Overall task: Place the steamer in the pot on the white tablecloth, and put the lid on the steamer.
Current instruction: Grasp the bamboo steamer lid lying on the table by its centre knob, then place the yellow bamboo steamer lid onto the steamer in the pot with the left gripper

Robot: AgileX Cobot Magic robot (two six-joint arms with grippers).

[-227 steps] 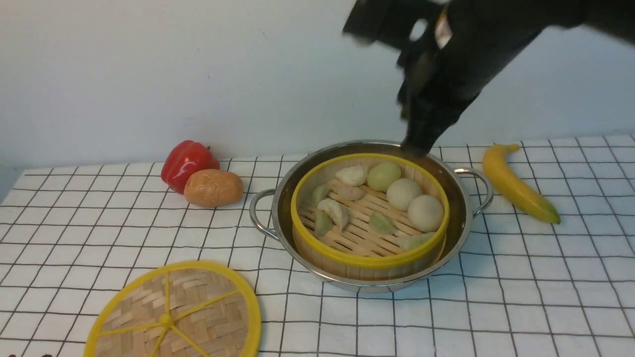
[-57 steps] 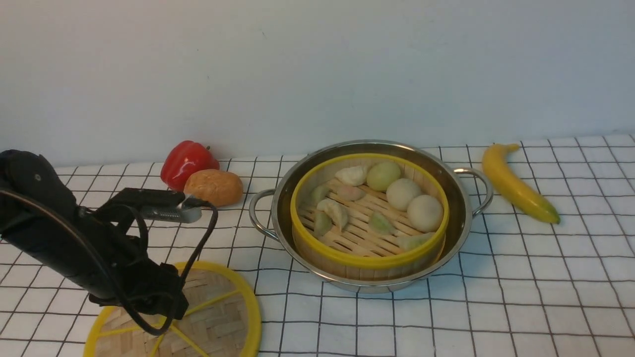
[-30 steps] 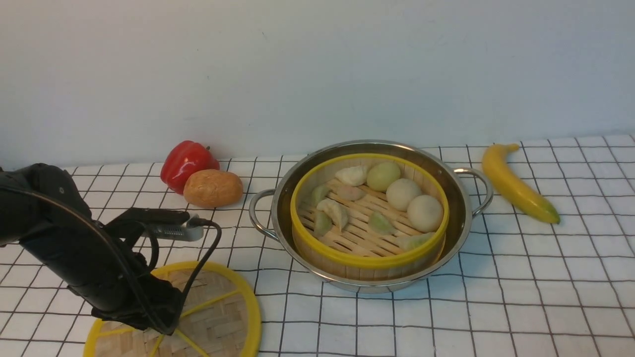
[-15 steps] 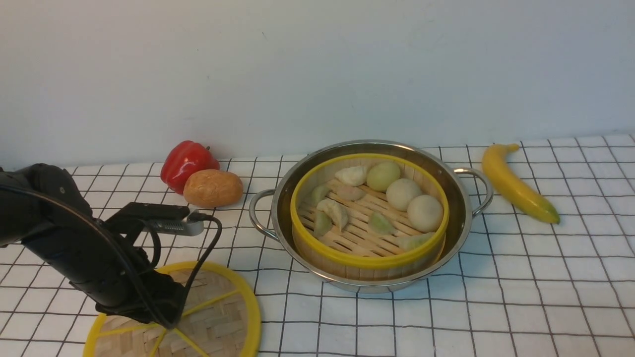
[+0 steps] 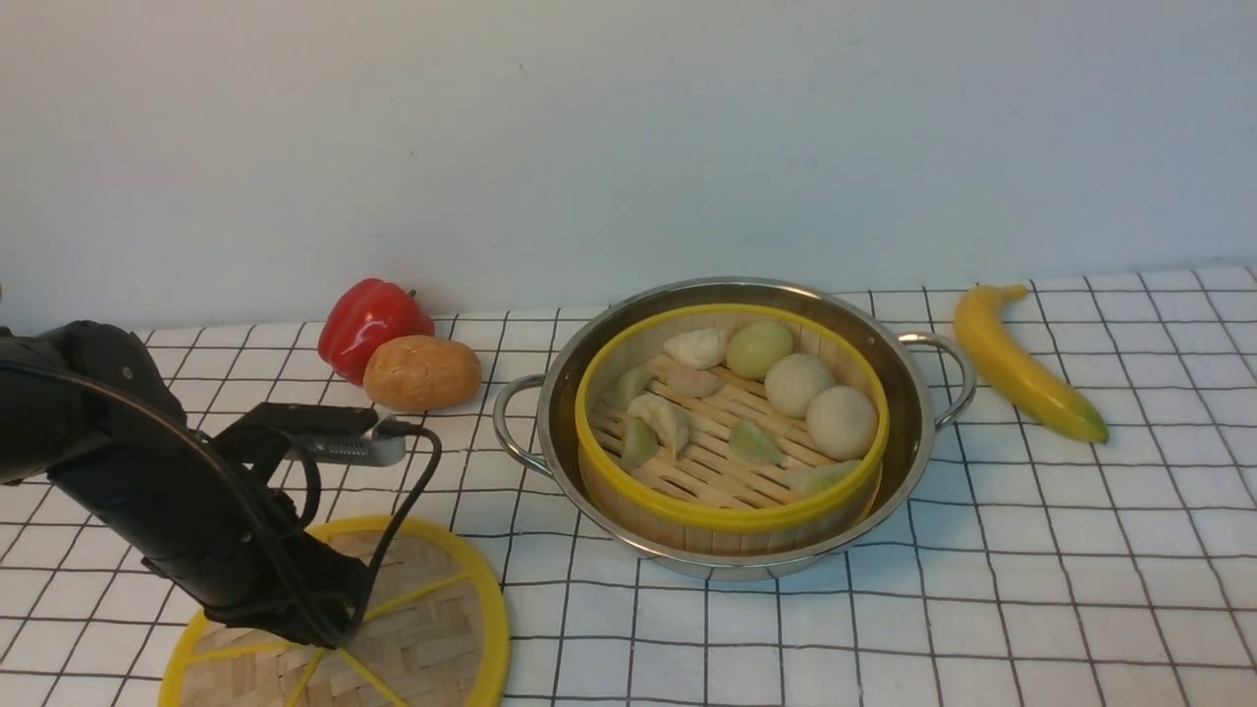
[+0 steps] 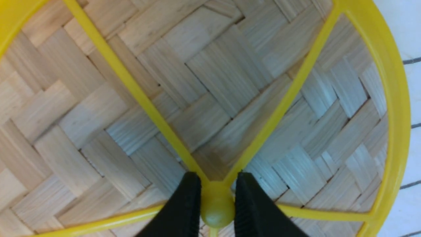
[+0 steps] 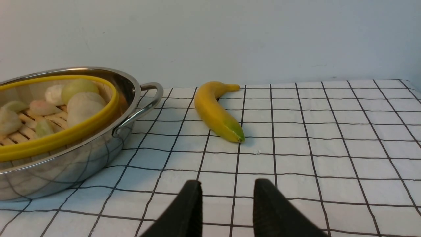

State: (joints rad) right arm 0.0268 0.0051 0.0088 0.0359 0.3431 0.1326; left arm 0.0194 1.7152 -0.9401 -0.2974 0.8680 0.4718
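While I watch the front feed, the wide shallow stainless-steel pot [image 5: 908,447] with two loop handles stands on the white tablecloth [image 5: 1031,550] with its thin black grid, right of centre. Inside it sits the round bamboo steamer [image 5: 732,518] with the yellow plastic rim, uncovered, its rim rising above the pot's edge. On its slatted floor I count three pale round buns [image 5: 842,420] toward the far right side, and several folded green and white dumplings [image 5: 663,417] spread over the rest.

The flat round woven-bamboo lid [image 5: 442,628] with a yellow rim and yellow spokes lies on the cloth at the near left, apart from the pot.

My left arm [image 5: 147,491] reaches in from the left edge and slants down onto the middle of the lid. From its wrist camera, the left gripper [image 6: 217,184] has its black fingers [image 6: 187,204] pressed against either side of the yellow centre knob [image 6: 217,210], clamped on it.

From the right wrist camera, the right gripper [image 7: 227,184] is held well above bare cloth, pointing nearly level, short of the pot, jaws apart with nothing between them.

A red bell pepper [image 5: 368,319] and a brown potato [image 5: 422,371] touch at the far left, and a yellow banana [image 5: 1021,368] lies right of the pot.
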